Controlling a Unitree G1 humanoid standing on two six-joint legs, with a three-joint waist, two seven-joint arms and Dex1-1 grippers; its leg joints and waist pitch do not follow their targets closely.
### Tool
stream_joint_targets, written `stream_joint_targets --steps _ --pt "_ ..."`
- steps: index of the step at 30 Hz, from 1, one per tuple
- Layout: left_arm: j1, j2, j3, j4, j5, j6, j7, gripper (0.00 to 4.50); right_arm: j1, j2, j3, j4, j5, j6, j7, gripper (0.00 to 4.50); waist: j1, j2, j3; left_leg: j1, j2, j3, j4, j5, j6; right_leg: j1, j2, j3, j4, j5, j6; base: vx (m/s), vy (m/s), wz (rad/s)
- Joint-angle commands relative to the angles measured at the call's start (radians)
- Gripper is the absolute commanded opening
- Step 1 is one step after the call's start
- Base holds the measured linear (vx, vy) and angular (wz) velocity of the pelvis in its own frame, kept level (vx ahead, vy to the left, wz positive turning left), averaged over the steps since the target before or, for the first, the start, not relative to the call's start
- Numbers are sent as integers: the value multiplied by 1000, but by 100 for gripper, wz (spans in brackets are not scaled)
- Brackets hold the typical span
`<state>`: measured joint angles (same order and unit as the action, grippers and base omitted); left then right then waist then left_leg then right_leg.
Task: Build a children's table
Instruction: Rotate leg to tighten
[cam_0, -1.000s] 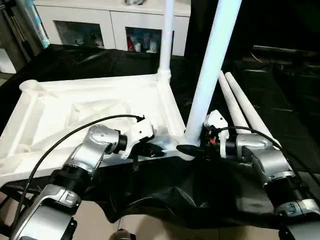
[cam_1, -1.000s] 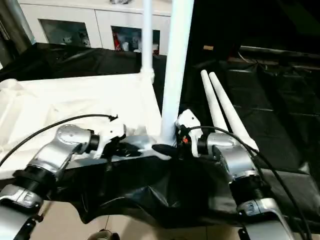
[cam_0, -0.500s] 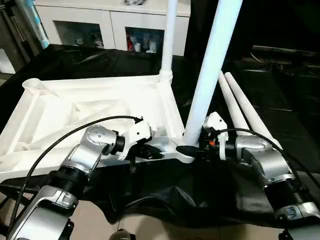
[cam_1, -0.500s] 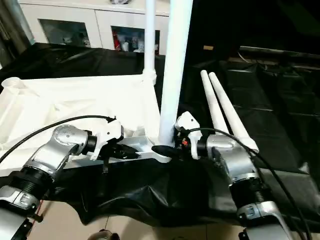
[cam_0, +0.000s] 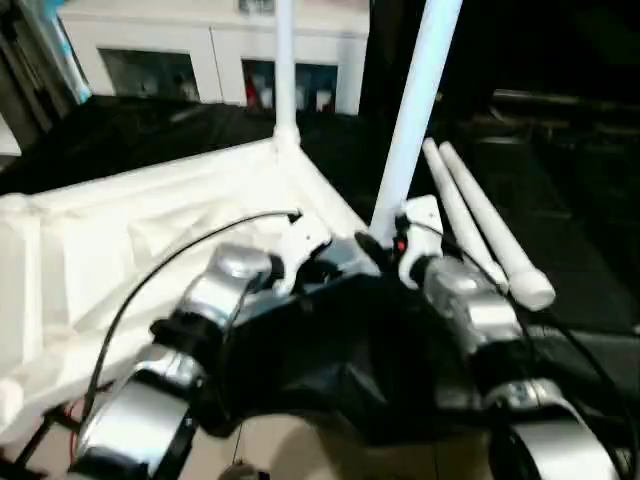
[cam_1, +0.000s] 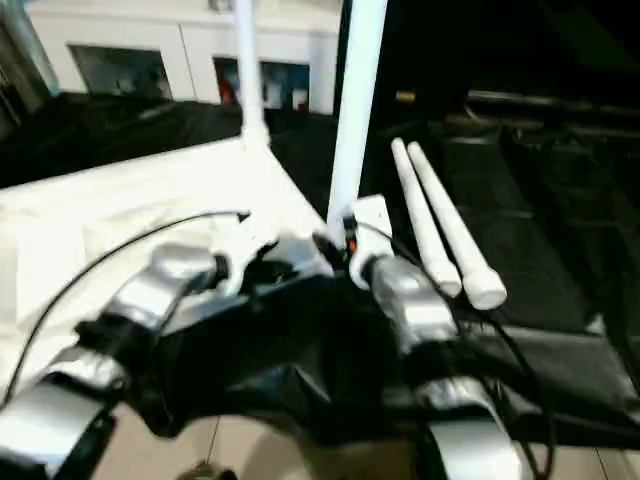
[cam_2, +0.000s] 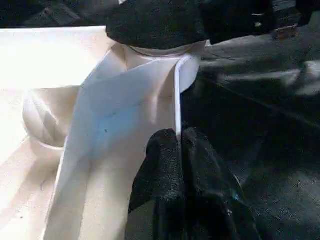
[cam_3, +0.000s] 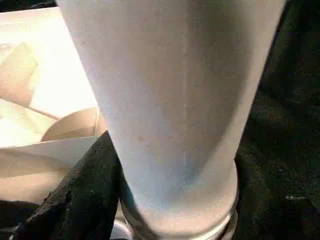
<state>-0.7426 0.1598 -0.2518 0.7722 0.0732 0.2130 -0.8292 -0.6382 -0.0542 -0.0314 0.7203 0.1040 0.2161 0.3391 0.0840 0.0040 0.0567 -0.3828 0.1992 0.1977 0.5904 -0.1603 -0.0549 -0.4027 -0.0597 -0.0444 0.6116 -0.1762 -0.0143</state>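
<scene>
Both silver forearms reach forward; left gripper (cam_2: 180, 145) pinched closed, right gripper (cam_0: 385, 245) alongside

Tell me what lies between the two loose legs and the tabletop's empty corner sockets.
The near upright leg and the right gripper at its base stand between the loose legs and the tabletop. The sockets' exact places are unclear.

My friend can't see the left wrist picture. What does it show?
The left gripper is shut on the thin white rim of the upside-down tabletop. Past it is a round corner socket and black cloth.
</scene>
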Motion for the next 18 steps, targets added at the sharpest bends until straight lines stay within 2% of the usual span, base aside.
stream_joint_targets --steps 1,3,5,8,12,14,15,17,18 --pt "-51 -58 -17 -17 -5 -34 11 0 -3 77 64 37 16 23 62 324 -3 5 -69 26 31 -24 -73 -277 -19 38 -79 41 -84 -253 -182 0 0 0" --pt "-54 -60 -15 -9 -5 -36 12 0 -12 83 42 47 24 24 69 338 -3 6 -69 25 31 -22 -73 -270 -14 39 -79 41 -82 -227 -192 0 0 0" --pt "-52 -56 -14 -7 -6 -39 6 0 -17 79 37 50 23 21 80 356 -3 4 -68 27 32 -22 -74 -281 -13 38 -79 41 -84 -242 -193 0 0 0" --pt "-27 -27 -19 -30 -14 -53 -45 0 -9 34 78 27 2 11 161 392 -1 3 -68 26 32 -23 -74 -283 -9 39 -81 41 -85 -257 -189 0 0 0" --pt "-7 -8 -23 -49 -21 -62 -86 0 2 0 110 2 -2 9 242 392 -2 1 -69 24 34 -23 -74 -268 -4 42 -81 41 -81 -227 -194 0 0 0" --pt "22 22 -33 -81 -30 -69 -145 0 31 -55 153 -69 12 26 379 392 1 0 -70 23 34 -21 -71 -254 9 45 -81 41 -79 -204 -201 0 0 0" --pt "23 24 -33 -82 -30 -69 -147 0 33 -57 155 -72 13 27 383 392 3 0 -69 21 36 -23 -72 -242 15 47 -80 41 -77 -187 -204 0 0 0" --pt "62 74 -47 -130 -48 -84 -241 0 72 -142 198 -169 36 50 541 392 9 -1 -70 20 39 -20 -70 -230 26 46 -78 40 -72 -161 -210 0 0 0" --pt "62 74 -47 -130 -48 -84 -241 0 72 -142 198 -169 36 50 541 392 9 -1 -70 20 39 -20 -70 -230 26 46 -78 40 -72 -161 -210 0 0 0"
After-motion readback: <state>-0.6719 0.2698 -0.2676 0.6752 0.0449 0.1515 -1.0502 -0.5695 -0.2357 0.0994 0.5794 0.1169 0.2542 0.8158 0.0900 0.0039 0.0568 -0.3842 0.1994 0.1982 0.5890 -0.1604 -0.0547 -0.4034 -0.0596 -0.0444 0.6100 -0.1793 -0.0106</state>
